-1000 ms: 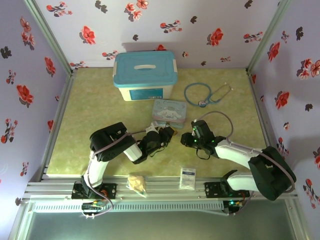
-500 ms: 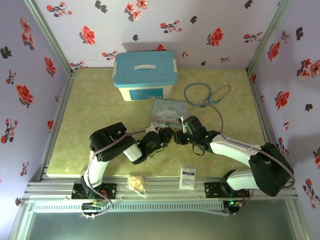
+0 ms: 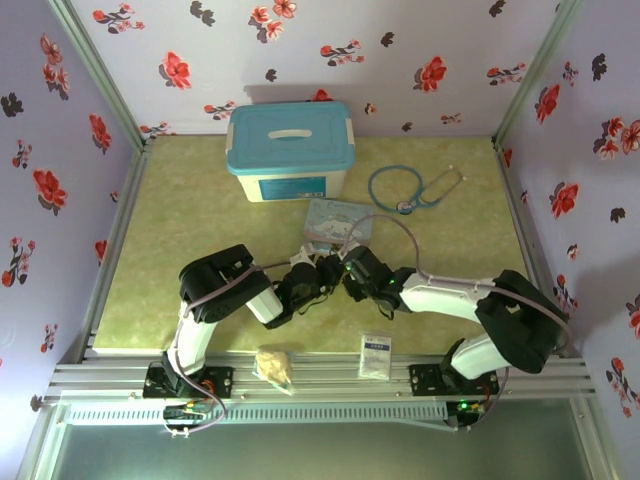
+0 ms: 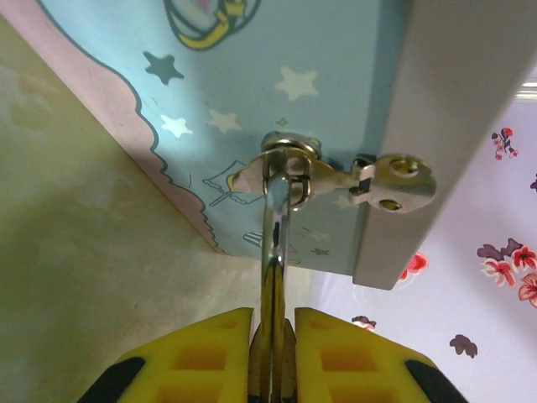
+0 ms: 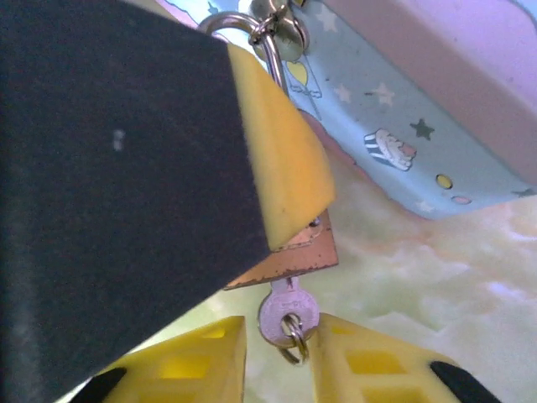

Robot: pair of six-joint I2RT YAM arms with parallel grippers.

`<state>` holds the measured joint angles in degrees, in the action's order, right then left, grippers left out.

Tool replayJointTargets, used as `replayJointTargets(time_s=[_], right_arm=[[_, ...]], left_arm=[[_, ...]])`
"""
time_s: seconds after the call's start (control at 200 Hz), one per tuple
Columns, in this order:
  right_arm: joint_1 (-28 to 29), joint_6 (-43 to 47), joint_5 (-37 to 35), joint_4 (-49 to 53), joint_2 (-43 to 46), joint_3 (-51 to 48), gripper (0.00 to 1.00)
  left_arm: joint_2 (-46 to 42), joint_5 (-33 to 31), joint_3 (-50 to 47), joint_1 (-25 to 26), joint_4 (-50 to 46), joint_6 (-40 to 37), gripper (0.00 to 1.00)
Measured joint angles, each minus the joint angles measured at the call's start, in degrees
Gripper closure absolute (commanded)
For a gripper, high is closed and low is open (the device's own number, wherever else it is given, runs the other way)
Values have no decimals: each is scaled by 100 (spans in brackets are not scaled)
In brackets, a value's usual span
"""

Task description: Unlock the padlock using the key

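The left gripper is clamped on the padlock, which hangs from the tin hasp near the worktop's middle. The key sits in the padlock, flanked by the right gripper; I cannot tell whether it grips the key.

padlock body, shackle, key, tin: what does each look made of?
Padlock body: brass-looking metal, dull orange-gold flat face.
Shackle: bright steel or chrome plating, judging by its mirror glints.
Key: grey metal with a soft satin sheen.
Tin: likely printed sheet metal with glossy pastel artwork; can't rule out plastic.
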<state>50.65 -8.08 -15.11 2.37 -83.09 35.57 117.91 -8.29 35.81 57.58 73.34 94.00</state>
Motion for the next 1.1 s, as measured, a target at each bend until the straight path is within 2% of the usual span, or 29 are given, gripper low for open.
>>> replayJointTargets(time_s=[0.21,0.645,0.705,0.765,0.97,1.1], right_arm=[[116,387,-625,-428,-221,-2,77],[186,496,-719,-887,-343,-116,81],[186,439,-713,-977,-343,-162,87],[160,334,-654,-1047,-352,-201,89],[-151,76,229,-1259,-350,-293,93],[-610,-306,1360,-1725,-350,-516,92]], left_arm=[[0,37,-2,-22,7,11,100],[0,-13,-33,-55,44,17,100],[0,-13,-33,-55,42,17,100],[0,-9,-35,-55,37,17,100],[-11,-50,-114,-63,39,-57,100],[-28,-66,-190,-76,44,-157,100]])
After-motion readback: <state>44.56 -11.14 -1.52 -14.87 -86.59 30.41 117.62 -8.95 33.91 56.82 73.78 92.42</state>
